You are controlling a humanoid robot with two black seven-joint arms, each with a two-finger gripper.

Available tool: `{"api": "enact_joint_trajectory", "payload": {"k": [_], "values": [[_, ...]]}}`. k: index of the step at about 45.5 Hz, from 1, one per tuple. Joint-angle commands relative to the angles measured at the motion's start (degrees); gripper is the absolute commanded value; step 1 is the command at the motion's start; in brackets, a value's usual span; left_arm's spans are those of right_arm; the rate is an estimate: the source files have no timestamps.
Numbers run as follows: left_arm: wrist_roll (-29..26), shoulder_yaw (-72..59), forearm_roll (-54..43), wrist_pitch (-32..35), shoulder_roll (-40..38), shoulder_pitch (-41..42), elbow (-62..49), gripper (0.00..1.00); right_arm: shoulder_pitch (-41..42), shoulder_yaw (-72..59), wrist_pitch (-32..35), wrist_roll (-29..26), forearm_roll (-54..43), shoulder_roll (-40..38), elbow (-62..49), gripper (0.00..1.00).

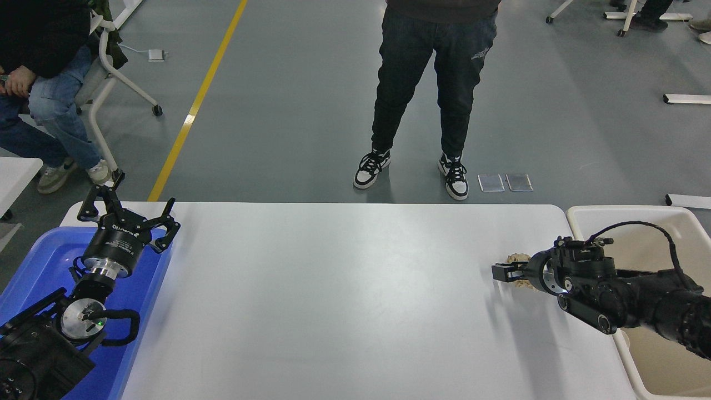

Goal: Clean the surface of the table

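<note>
Gripping beige crumpled scrap (519, 259), right gripper (502, 272) closed, above table surface (333, 300)

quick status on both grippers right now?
Left gripper: open, empty, parked over the blue tub.
Right gripper: low over the table surface at a small beige scrap; grip cannot be told.
</note>
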Motion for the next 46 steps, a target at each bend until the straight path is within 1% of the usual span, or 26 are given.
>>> {"api": "enact_joint_trajectory", "payload": {"k": [1, 4, 7, 9, 12, 15, 16, 29, 38, 46], "values": [[0.0, 0.0, 0.0, 0.0, 0.0, 0.0, 0.0, 1.00, -0.4, -0.1, -0.3, 1.4, 0.0, 0.6, -0.5, 0.52], [0.0, 0.0, 0.0, 0.0, 0.0, 0.0, 0.0, 1.00, -0.9, -0.1, -0.2, 1.8, 0.0, 0.6, -0.4, 0.33], [0.0, 0.0, 0.0, 0.0, 0.0, 0.0, 0.0, 1.00, -1.0, -0.1, -0.2, 2.7, 0.0, 0.6, -0.3, 0.29], [0.0, 0.0, 0.0, 0.0, 0.0, 0.0, 0.0, 1.00, -1.0, -0.1, -0.2, 3.7, 0.0, 0.6, -0.4, 0.23], [0.0, 0.0, 0.0, 0.0, 0.0, -0.1, 0.0, 1.00, -1.1, -0.8, -0.2, 4.7, -0.1, 0.6, -0.4, 0.18], [0.0, 0.0, 0.0, 0.0, 0.0, -0.1, 0.0, 1.00, -1.0, -2.3, -0.3, 4.8, 0.0, 0.6, -0.5, 0.02], [0.0, 0.0, 0.0, 0.0, 0.0, 0.0, 0.0, 1.00, -1.0, -2.6, -0.3, 4.8, 0.0, 0.6, -0.5, 0.00], [0.0, 0.0, 0.0, 0.0, 0.0, 0.0, 0.0, 1.00, 0.2, -1.4, -0.4, 4.8, 0.3, 0.2, -0.4, 0.00], [0.0, 0.0, 0.0, 0.0, 0.0, 0.0, 0.0, 1.00, 2.2, -1.4, -0.1, 5.6, 6.5, -0.8, 0.5, 0.00], [0.0, 0.0, 0.0, 0.0, 0.0, -0.1, 0.0, 1.00, 2.7, -0.9, 0.0, 5.8, 7.0, -2.3, 0.6, 0.00]]}}
